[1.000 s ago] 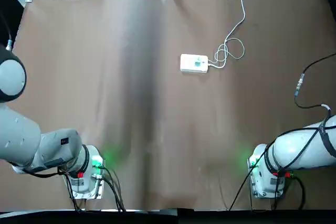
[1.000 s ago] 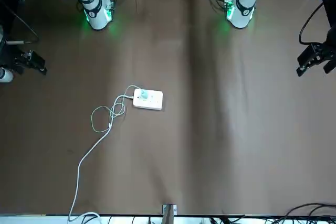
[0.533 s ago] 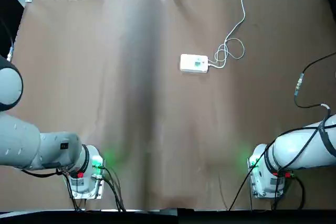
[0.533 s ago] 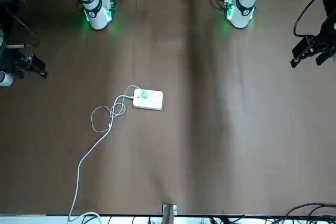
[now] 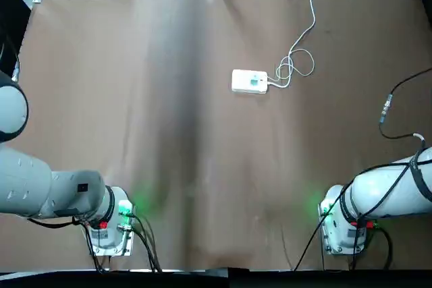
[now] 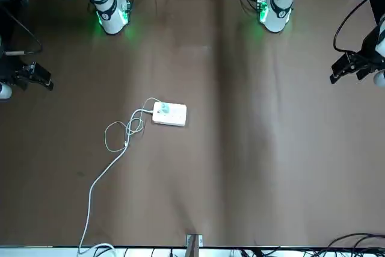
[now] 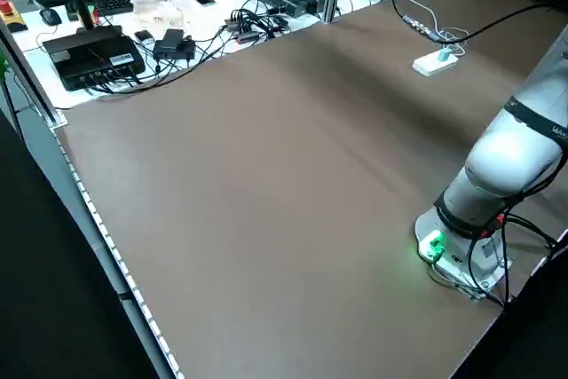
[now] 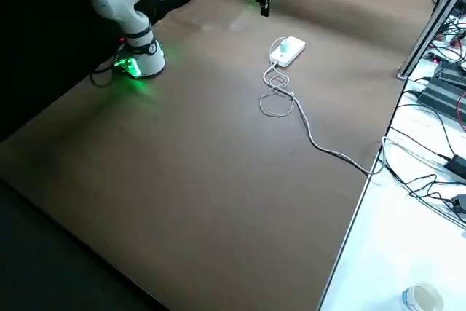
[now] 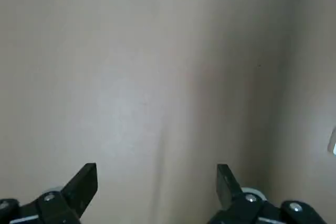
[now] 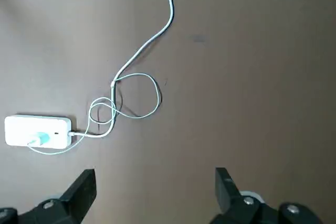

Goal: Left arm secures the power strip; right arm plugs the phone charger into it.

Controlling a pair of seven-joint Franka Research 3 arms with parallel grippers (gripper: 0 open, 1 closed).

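Note:
The white power strip [image 5: 248, 81] lies flat on the brown table, right of centre toward the far side, and no gripper touches it. The teal phone charger [image 5: 256, 83] sits on the strip's top face; its thin pale cable [image 5: 289, 69] loops beside it. The right wrist view shows the power strip [image 10: 38, 131] and phone charger [image 10: 40, 139] well ahead of my right gripper [image 10: 152, 187], which is open and holds nothing. In the front view the right gripper [image 6: 46, 79] hovers at the table's edge. My left gripper [image 6: 345, 76] is at the opposite edge; the left gripper [image 9: 156, 181] is open over bare table.
The strip's white cord [image 5: 310, 18] runs to the table's far edge. A white bench [image 7: 177, 15] with black boxes and cables stands beyond that edge. Both arm bases [image 5: 111, 231] [image 5: 344, 231] glow green at the near edge. Brown table [image 5: 169, 133] spreads between them and the strip.
The left gripper has moved slightly inward over the table. The right gripper has shifted a little at its edge. The strip and charger have not moved.

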